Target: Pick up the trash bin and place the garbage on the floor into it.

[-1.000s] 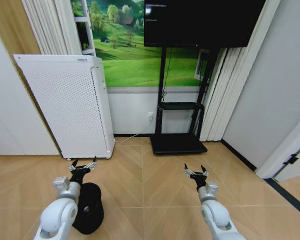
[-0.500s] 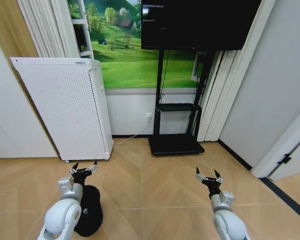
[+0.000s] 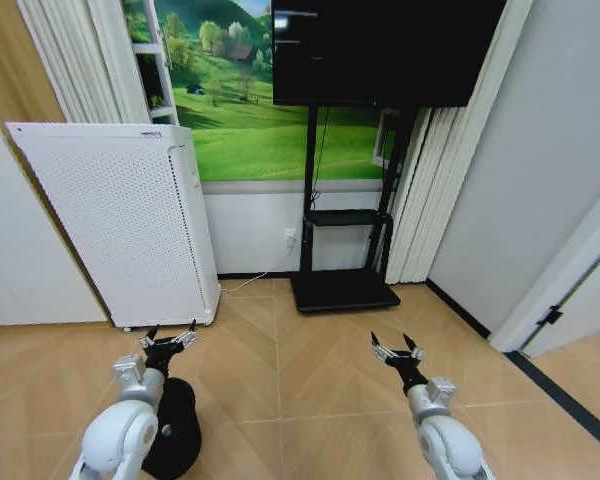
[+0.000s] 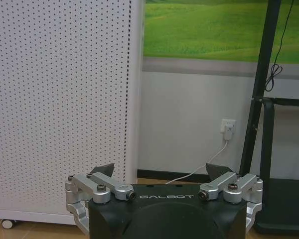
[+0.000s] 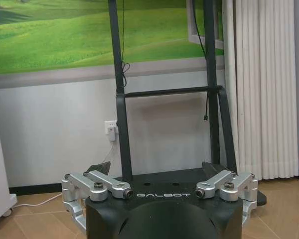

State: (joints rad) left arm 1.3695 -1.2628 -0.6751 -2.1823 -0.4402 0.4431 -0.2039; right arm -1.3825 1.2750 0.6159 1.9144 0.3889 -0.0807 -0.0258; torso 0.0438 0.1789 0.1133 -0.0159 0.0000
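The trash bin (image 3: pixel 178 440), a small black round container, stands on the wooden floor at the lower left, partly hidden behind my left forearm. My left gripper (image 3: pixel 168 338) hovers just above and beyond its rim, open and holding nothing; in the left wrist view the left gripper (image 4: pixel 162 172) points at the white appliance and the wall. My right gripper (image 3: pixel 397 348) hangs open over bare floor to the right, and in the right wrist view the right gripper (image 5: pixel 156 169) faces the TV stand. The garbage is out of view.
A tall white perforated appliance (image 3: pixel 115 230) stands against the wall behind the bin. A black TV stand (image 3: pixel 342 285) with a screen is in the middle, white curtains (image 3: pixel 415 200) to its right, and a doorway edge (image 3: pixel 555 300) at far right. Open floor lies between my arms.
The whole head view has shifted, with the appliance and TV stand sliding left, so the camera has moved. Both grippers stay open; the right one wavered slightly sideways.
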